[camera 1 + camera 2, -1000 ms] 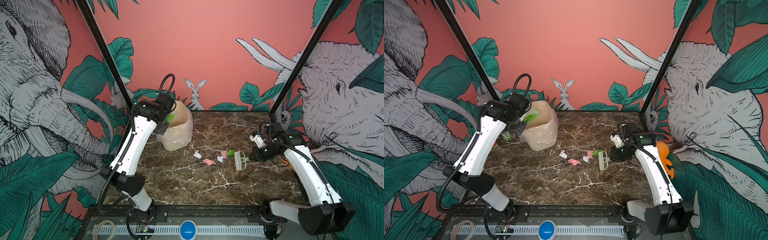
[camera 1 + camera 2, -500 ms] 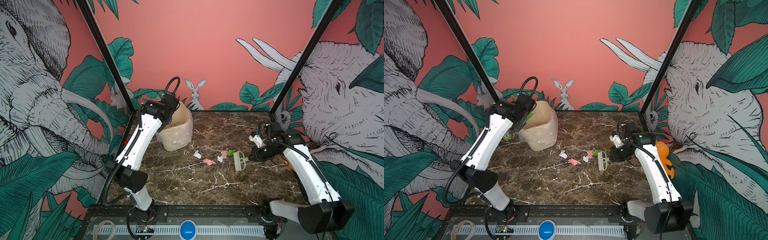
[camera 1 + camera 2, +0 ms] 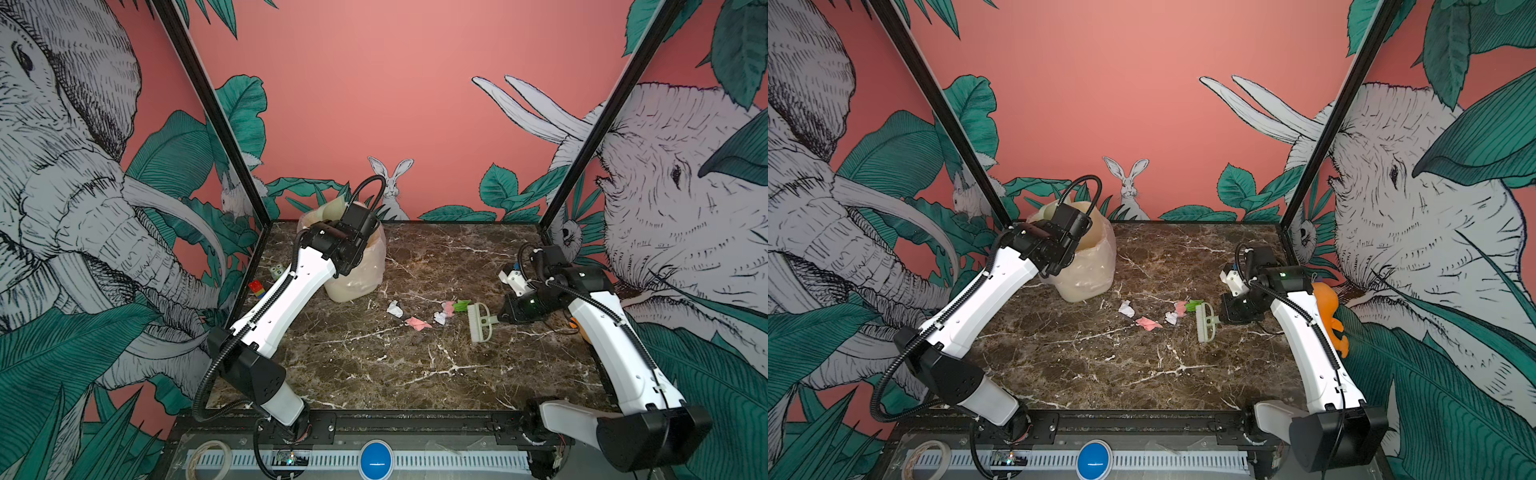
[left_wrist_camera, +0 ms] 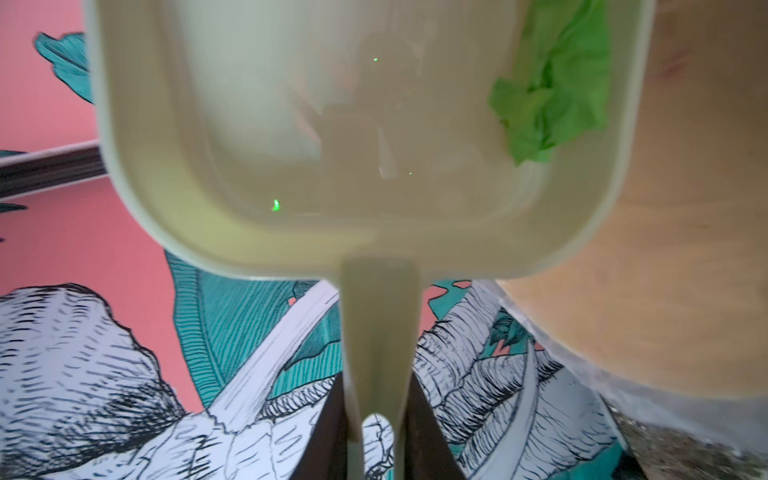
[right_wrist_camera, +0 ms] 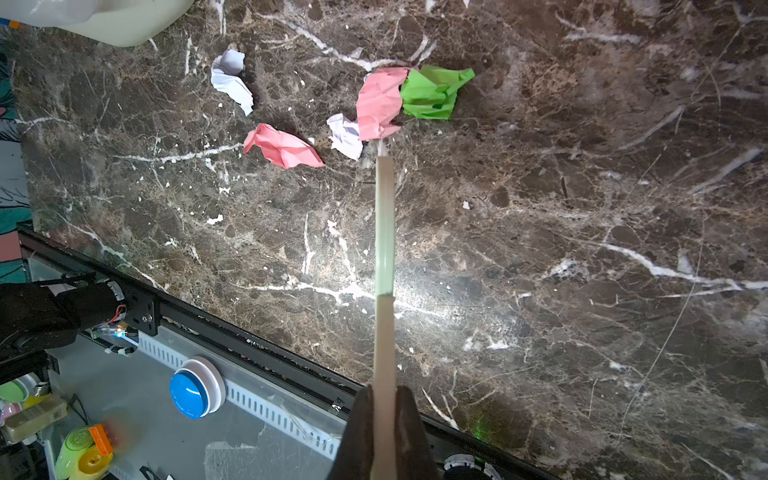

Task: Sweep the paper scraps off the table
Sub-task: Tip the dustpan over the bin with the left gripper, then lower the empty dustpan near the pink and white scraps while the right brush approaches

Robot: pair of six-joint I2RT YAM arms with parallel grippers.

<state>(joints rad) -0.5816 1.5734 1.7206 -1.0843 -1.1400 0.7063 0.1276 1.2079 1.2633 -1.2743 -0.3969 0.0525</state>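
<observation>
Left wrist view: the left claw (image 4: 376, 415) is closed tight on the handle of the pan (image 4: 332, 166); 1 green scrap (image 4: 552, 99) lies against the pan's side wall nearest the bin (image 4: 685, 249); in a top view the pan is lifted at the bin's (image 3: 361, 274) mouth, which looks like tipping, so that the load slides out instead of spilling back on the counter (image 5: 582, 249).

Right wrist view: the right claw (image 5: 384, 415) is fully closed on the brush (image 5: 384, 249), gripped at the end of its handle; in a top view the brush head (image 3: 478, 322) is held a little above the counter just beside the scraps, on the side away from the bin; probably parked there so the next stroke pushes them toward the pan once it is back down.

Counted on the counter: 5 scraps, in a loose group near the middle; 2 white (image 5: 230, 79) (image 5: 345, 135), 2 pink (image 5: 282, 145) (image 5: 380, 102), 1 green (image 5: 434, 91); the upper pink one touches the green and 1 white. With the 1 in the pan, 6 show.

Also 1 pan, 1 brush, 1 bin; 1 owl (image 3: 275, 272) and 1 block (image 3: 256, 287) stand at the counter's left edge, well apart from the scraps.
</observation>
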